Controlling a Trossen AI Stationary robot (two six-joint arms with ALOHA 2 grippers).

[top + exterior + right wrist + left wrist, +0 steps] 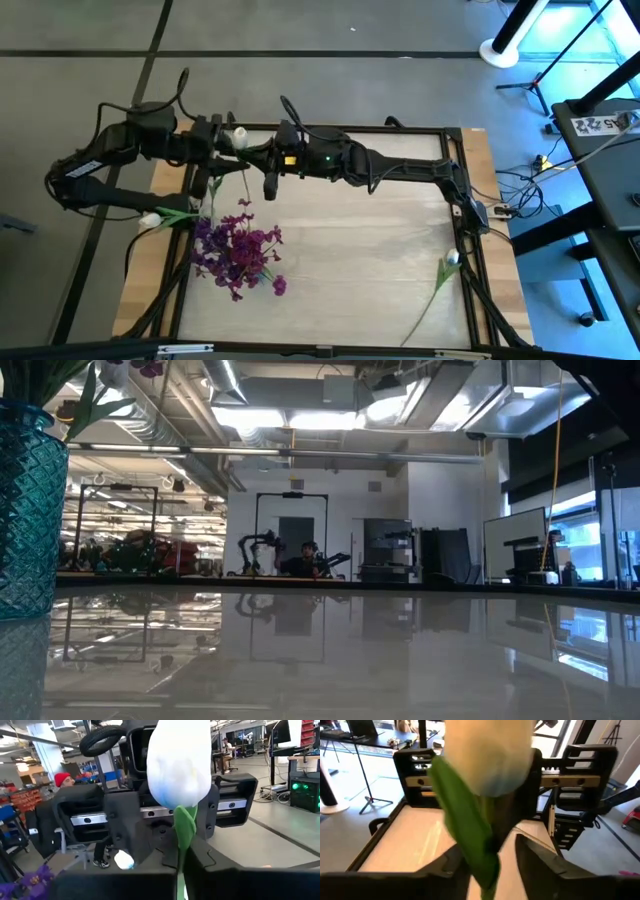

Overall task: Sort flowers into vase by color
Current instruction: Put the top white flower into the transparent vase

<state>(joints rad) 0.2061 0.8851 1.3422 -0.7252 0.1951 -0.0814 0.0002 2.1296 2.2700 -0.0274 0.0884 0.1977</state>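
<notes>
A pale wooden table framed in black is seen from above, with both dark arms meeting over its far left part. A teal cut-glass vase stands at the left edge of the low view. Near the table's left side a bunch of purple-magenta clustered flowers is seen, with another white bud just beside it, and a third white bud on a thin green stem lies well apart at the right.

A small white tulip-like bud is held up between the two grippers. The right gripper is pressed together on its green stem. The left gripper faces it, fingers spread either side of the stem and apparently not gripping it, though the close view is crowded.
</notes>
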